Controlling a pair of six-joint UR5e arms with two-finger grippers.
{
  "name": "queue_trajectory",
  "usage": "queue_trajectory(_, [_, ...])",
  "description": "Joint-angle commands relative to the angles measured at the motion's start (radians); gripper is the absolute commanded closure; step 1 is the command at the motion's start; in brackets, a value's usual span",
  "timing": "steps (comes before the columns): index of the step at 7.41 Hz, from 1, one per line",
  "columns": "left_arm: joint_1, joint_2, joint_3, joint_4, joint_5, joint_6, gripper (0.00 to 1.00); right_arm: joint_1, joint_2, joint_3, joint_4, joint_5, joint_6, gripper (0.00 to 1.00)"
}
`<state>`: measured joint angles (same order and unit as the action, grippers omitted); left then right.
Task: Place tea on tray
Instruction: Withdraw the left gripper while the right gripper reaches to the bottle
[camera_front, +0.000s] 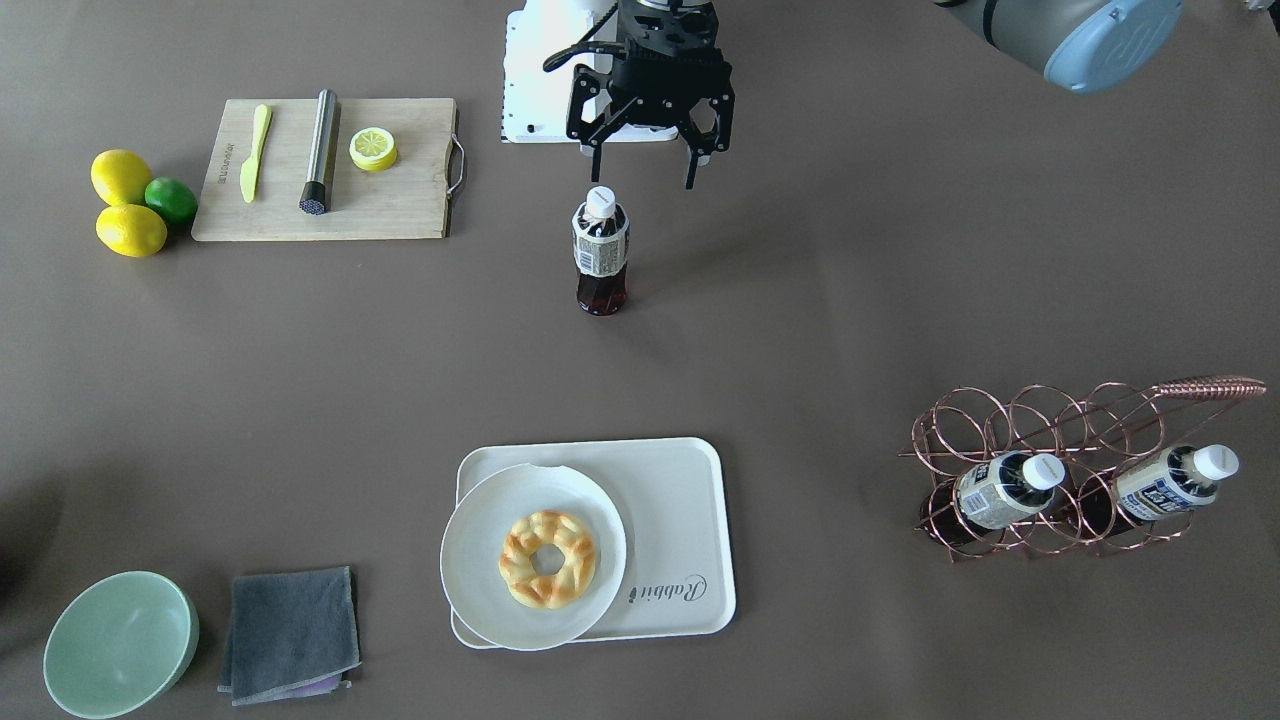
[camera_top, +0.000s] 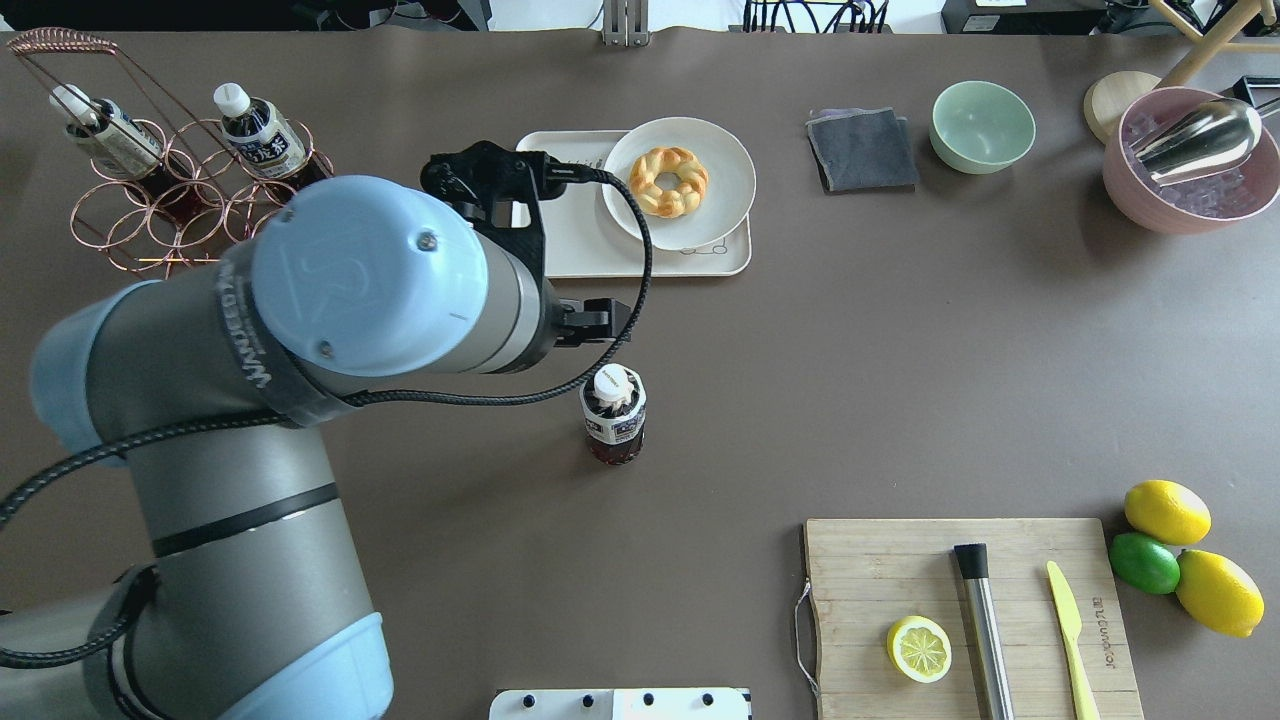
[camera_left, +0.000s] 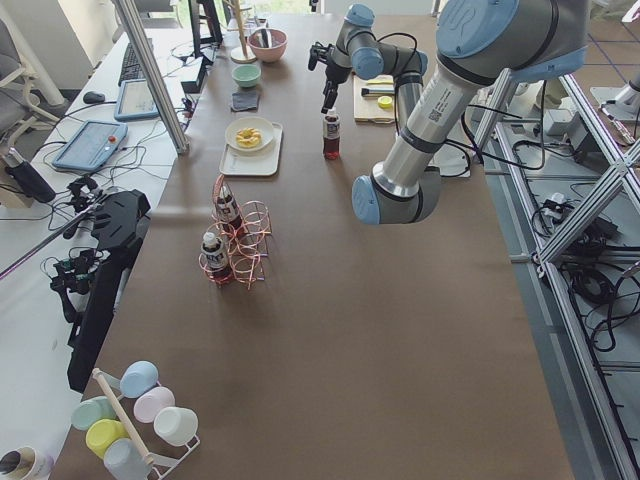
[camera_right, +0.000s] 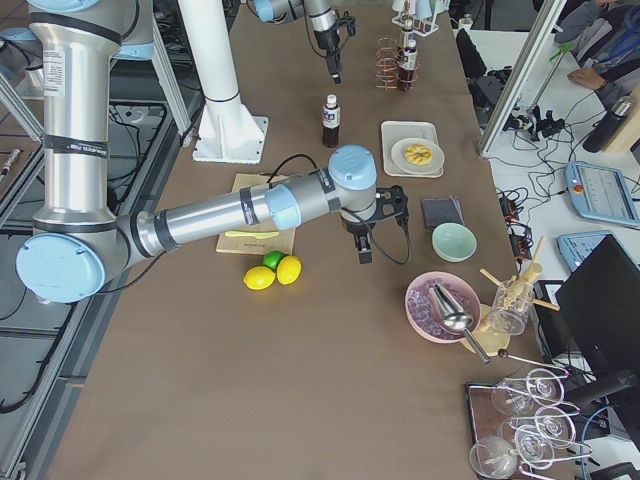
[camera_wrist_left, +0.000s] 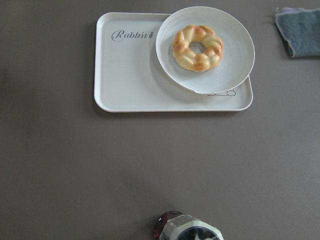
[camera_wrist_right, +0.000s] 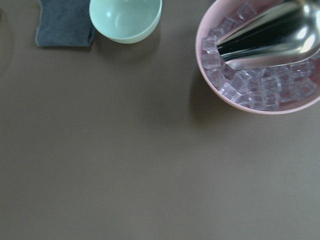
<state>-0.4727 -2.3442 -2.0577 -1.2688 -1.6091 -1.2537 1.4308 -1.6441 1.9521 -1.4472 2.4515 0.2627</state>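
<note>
Exterior front-facing view: the left gripper (camera_front: 643, 180) hangs with its jaws spread wide and empty, at about 1 o'clock from the cap of the tea bottle (camera_front: 601, 255). The bottle is not between the jaws. It stands upright on the bare brown bench (camera_front: 850, 300), well apart from the cream "Rabbit" tray (camera_front: 670, 500), which lies at 6 o'clock from it. A round white plate (camera_front: 480, 560) carrying a braided ring pastry (camera_front: 547, 558) covers the tray's 9 o'clock half and overhangs its rim; the 3 o'clock half is bare. Two like bottles (camera_front: 1005, 490) lie tilted in a copper wire rack (camera_front: 1000, 410) at 4 o'clock from the standing one. The right gripper (camera_right: 364, 252) shows only in the exterior right view, pointing down over the bench near a green bowl (camera_right: 453, 241); its jaws stand open.
</note>
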Motion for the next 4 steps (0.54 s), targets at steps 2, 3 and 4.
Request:
queue_trajectory(2, [-0.223, 0.202, -0.133, -0.004, -0.21, 0.243, 0.03, -0.491, 0.279, 0.249, -0.007, -0.227, 0.892, 0.0])
queue_trajectory(3, [-0.268, 0.241, -0.13, -0.007, -0.239, 0.32, 0.03, -0.68, 0.422, 0.246, -0.034, -0.373, 1.104, 0.0])
queue_trajectory(4, [-0.326, 0.274, -0.118, -0.01, -0.283, 0.424, 0.03, -0.804, 0.586, 0.234, -0.191, -0.519, 1.168, 0.0])
